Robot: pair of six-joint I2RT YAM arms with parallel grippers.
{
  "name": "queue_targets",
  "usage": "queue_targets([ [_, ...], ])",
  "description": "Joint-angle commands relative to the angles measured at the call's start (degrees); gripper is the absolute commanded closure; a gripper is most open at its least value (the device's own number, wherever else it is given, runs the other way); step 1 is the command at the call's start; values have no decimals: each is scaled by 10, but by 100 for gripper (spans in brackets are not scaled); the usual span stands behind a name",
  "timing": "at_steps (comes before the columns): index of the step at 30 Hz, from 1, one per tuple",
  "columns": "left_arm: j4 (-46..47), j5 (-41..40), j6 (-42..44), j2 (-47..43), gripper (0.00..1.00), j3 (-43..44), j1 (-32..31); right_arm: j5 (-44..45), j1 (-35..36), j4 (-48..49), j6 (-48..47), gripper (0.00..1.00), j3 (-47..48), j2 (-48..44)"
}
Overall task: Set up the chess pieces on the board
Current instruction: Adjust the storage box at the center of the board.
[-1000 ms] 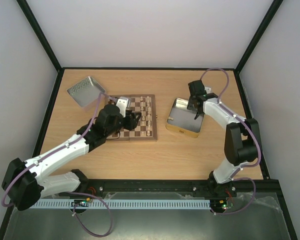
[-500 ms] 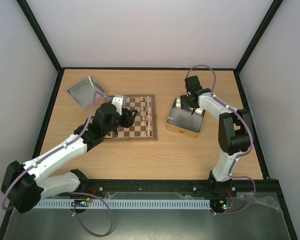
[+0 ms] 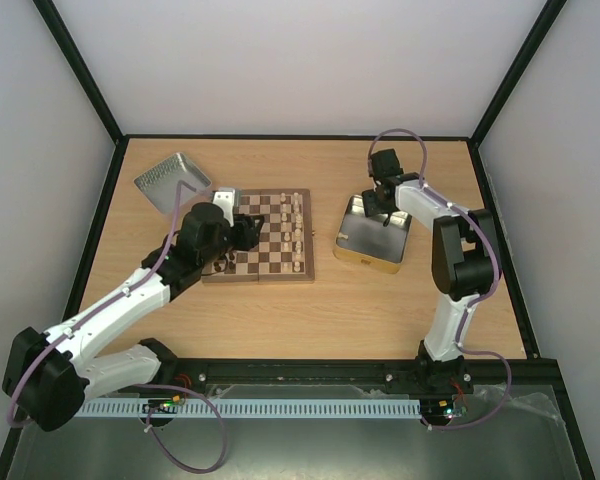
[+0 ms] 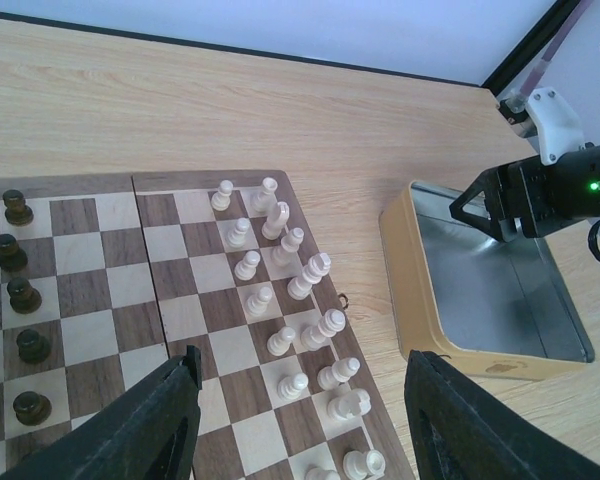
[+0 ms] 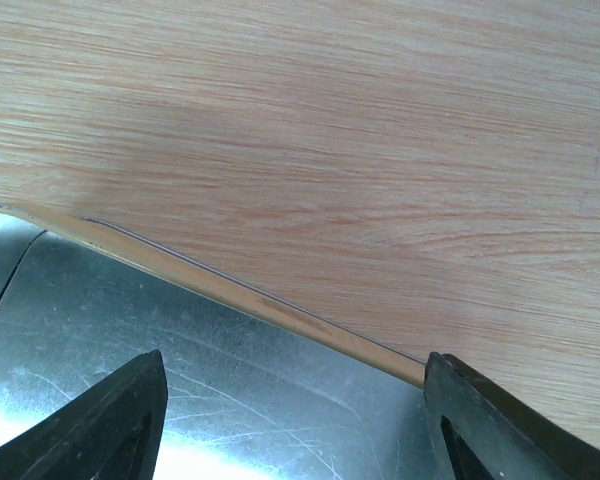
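Note:
The board (image 3: 271,263) lies left of the table's middle. Cream chess pieces (image 4: 298,283) stand in two rows along its right side (image 3: 297,236). Dark pieces (image 4: 18,207) stand along its left side. My left gripper (image 4: 300,425) hovers above the board (image 4: 110,290), open, with nothing between its fingers; in the top view it sits over the board's left half (image 3: 248,231). My right gripper (image 5: 290,425) is open over the far edge of a metal tin (image 5: 240,297), and nothing is held. The top view shows it above the tin's far rim (image 3: 381,206).
The gold-sided metal tin (image 3: 372,240) sits right of the board, its inside bare (image 4: 500,290). A second tin (image 3: 170,180) lies tilted at the far left. Black frame posts and pale walls bound the table.
My left arm has drawn back to the left across the board. The right gripper has shifted left and farther away, to the tin's far rim.

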Motion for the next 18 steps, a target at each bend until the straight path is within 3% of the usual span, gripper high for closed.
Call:
queue_targets([
  [1, 1, 8, -3, -15, 41, -12, 7, 23, -3, -16, -9, 32, 21, 11],
  [18, 7, 16, -8, -16, 41, -15, 12, -4, -4, -45, -19, 27, 32, 15],
])
